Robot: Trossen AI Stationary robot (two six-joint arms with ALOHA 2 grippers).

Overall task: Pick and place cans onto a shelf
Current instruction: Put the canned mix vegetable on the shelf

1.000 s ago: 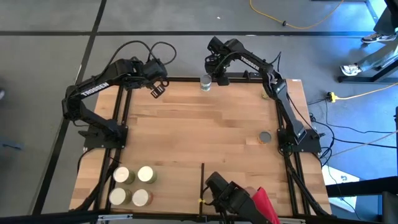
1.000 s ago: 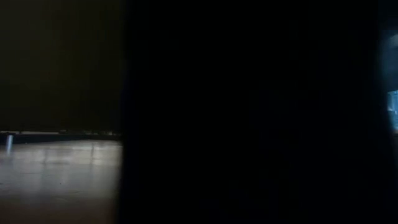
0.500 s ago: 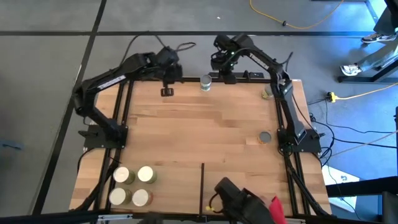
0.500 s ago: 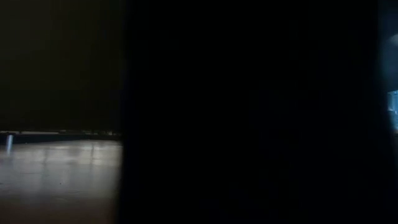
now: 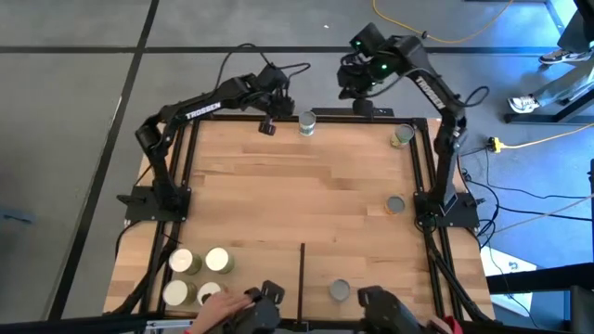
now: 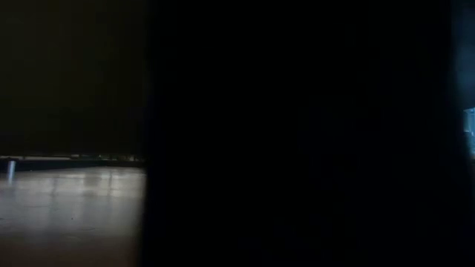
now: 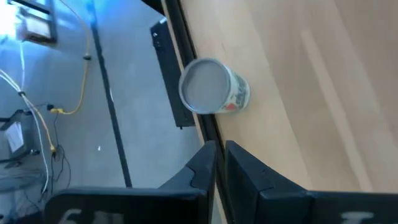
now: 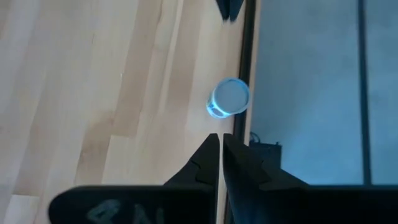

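We see the wood surface (image 5: pixel 297 195) framed by black rails, with the thin divider strip (image 5: pixel 303 269) at its near edge marking off the shelf.

Both arms reach to the far edge. Our left gripper (image 5: pixel 270 125) has its jaws closed and empty beside the far-edge can (image 5: pixel 307 122), which stands upright against the rail. Our right gripper (image 5: pixel 357 88) hangs just beyond that edge, jaws pressed together and empty.

Four cans (image 5: pixel 197 276) sit clustered in the near left corner; we judge these placed. One can (image 5: pixel 340 291) sits right of the divider. Two others (image 5: pixel 399 169) lie along the right edge, still to move.

A hand (image 5: pixel 219 308) enters at the near edge. The low view is almost wholly dark.
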